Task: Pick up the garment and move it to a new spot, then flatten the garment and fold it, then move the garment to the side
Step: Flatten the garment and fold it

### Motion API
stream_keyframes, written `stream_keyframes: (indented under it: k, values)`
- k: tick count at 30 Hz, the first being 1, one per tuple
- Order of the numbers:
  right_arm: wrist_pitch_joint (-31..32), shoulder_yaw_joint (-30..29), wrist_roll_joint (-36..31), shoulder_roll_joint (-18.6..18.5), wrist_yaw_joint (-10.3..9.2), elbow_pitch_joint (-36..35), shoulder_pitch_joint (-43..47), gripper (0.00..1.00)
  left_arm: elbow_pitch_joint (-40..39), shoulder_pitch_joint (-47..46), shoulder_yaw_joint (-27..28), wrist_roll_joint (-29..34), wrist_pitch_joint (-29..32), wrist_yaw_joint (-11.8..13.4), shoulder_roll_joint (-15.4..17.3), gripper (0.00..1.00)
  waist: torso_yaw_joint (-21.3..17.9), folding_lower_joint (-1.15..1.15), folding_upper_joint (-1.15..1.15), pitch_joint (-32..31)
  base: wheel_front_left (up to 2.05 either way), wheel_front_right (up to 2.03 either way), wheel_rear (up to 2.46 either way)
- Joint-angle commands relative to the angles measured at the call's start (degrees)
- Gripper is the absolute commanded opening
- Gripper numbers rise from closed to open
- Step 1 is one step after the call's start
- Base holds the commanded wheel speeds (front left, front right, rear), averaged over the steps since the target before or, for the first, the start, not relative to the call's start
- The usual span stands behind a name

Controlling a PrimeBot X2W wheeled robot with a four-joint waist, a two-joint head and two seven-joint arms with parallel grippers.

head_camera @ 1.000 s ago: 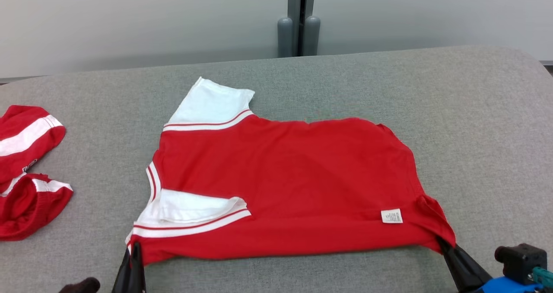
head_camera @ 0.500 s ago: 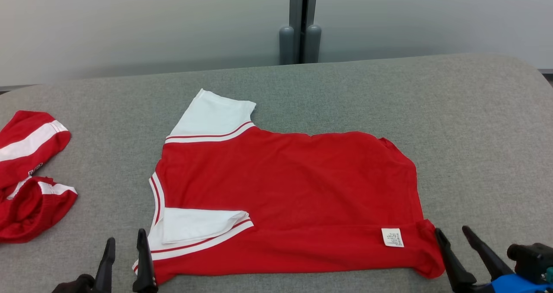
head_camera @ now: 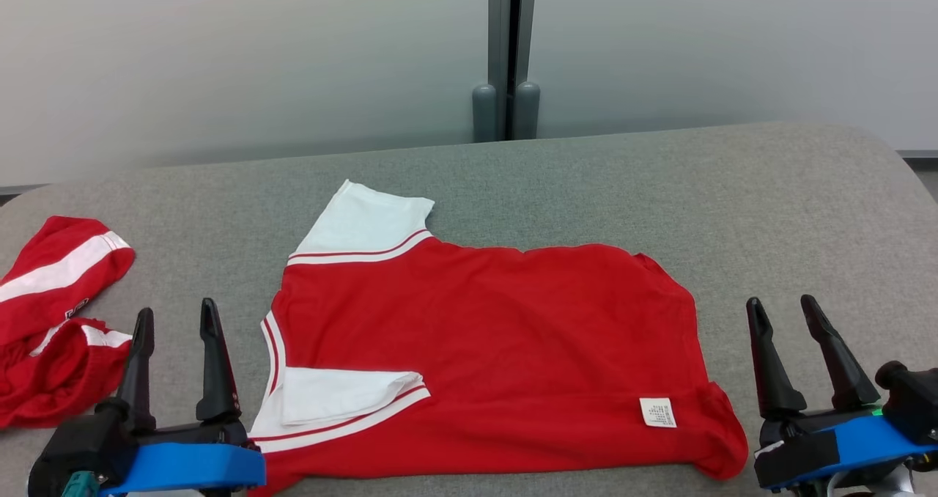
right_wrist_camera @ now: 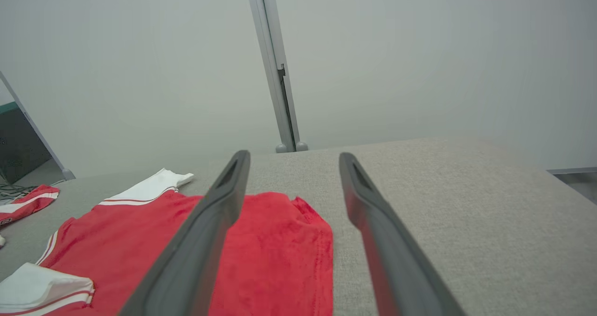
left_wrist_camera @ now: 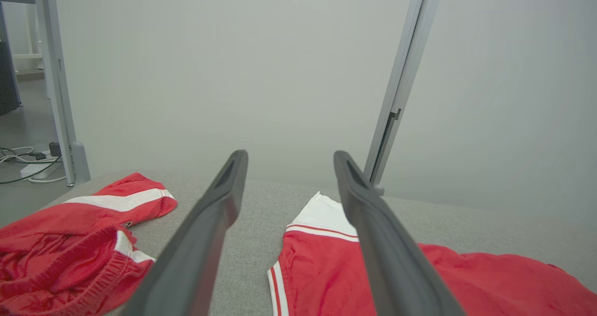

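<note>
Red garment (head_camera: 484, 350) lies spread flat mid-worktop (head_camera: 806, 211), near white sleeve folded in over the body, far sleeve out. Soft, light, limp cloth that likely sags and bunches, so best pinched at hem corners or shoulder edges, both arms together. Left gripper (head_camera: 176, 309) and right gripper (head_camera: 782, 303) flank it, fingers wide apart, holding nothing. A second earlier both were clamped on its near corners; now they are off it.
</note>
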Motion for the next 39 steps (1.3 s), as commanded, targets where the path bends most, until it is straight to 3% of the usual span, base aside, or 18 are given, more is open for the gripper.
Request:
stream_keyframes:
  k: [1,14,39]
  values:
    - [-0.7,-0.4,-0.8,1.0,0.02,0.2,-1.0,1.00,0.3,-1.6,0.2,1.2,-0.3,-0.3,0.2,1.00,0.0,0.00,0.00,-0.5,0.00,0.00,0.00]
    - [-1.5,0.1,-5.7,4.1,0.01,2.3,0.9,1.00,6.7,-3.5,-2.4,4.5,0.8,-1.7,1.4,1.00,0.3,0.00,0.00,-2.9,0.00,0.00,0.00]
    - [2.9,1.3,-8.3,4.4,0.01,5.4,2.4,1.00,14.4,-3.3,-3.4,3.7,0.3,-2.1,1.2,1.00,1.3,0.00,0.00,-3.5,0.00,0.00,0.00]
